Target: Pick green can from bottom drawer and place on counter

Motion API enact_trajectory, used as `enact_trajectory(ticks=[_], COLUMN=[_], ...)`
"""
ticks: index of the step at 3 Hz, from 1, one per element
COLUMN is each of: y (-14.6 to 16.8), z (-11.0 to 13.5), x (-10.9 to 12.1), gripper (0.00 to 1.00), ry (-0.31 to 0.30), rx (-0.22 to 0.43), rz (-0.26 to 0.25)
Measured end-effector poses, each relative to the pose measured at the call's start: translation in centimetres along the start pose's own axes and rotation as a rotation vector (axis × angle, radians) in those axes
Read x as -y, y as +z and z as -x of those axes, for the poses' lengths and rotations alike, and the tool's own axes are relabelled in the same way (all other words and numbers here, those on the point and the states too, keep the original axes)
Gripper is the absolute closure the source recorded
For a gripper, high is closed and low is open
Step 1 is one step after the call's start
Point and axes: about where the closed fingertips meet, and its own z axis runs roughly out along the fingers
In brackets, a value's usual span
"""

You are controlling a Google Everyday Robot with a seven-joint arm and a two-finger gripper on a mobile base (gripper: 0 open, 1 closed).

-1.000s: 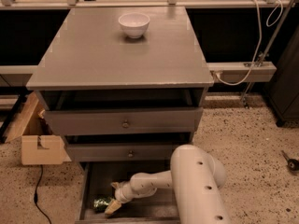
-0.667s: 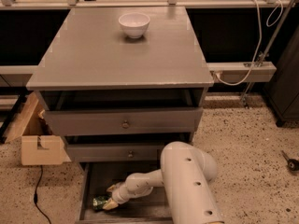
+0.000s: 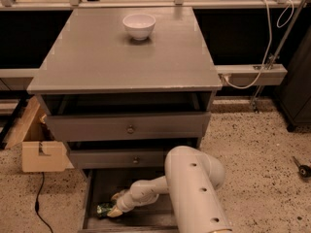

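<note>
The green can (image 3: 104, 209) lies on its side at the left of the open bottom drawer (image 3: 92, 217), low in the camera view. My gripper (image 3: 115, 204) reaches down into that drawer on the white arm (image 3: 194, 188) and sits right at the can's right side, its pale fingertips (image 3: 115, 211) touching or nearly touching it. The counter (image 3: 121, 52) is the wide grey top of the cabinet above.
A white bowl (image 3: 139, 25) stands at the back middle of the counter. Two upper drawers with round knobs (image 3: 130, 129) are pulled partly out over the bottom drawer. A cardboard box (image 3: 36, 147) sits on the floor at the left, with a black cable beside it.
The arm has shifted left and the gripper has moved closer along the drawer floor to the can. The can has stayed in place.
</note>
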Motion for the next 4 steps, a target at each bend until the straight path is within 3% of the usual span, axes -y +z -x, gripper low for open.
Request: enact_trajectory(ticks=[1,2,3,4], y=[-4.5,-12.8,-22.1,-25.4], z=[1.2,5.3,6.2,4.6], x=[-0.4,-2.7,-2.8,-1.5], gripper=[1.0,1.0,1.0,1.0], ry=[-0.049,-0.163,-0.195,-0.174], rx=[0.094,0.199,0.235,0.223], rz=[0.002,0.049,0.006,-0.055])
